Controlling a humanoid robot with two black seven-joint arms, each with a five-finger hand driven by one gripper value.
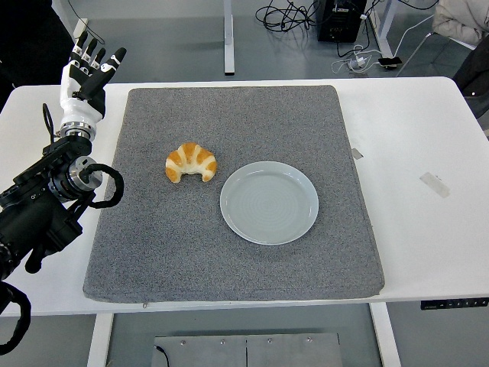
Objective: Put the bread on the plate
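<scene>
A golden croissant-shaped bread (191, 162) lies on the grey mat (229, 252), just left of a pale grey-blue round plate (269, 202). The plate has nothing on it. My left hand (90, 70) is raised at the far left edge of the mat, fingers spread and empty, well to the left of and beyond the bread. My right arm does not show.
The mat covers the middle of the white table (428, 229). Small pieces of tape (434, 184) lie on the table at the right. Cables and a black box (340, 19) sit on the floor beyond the table.
</scene>
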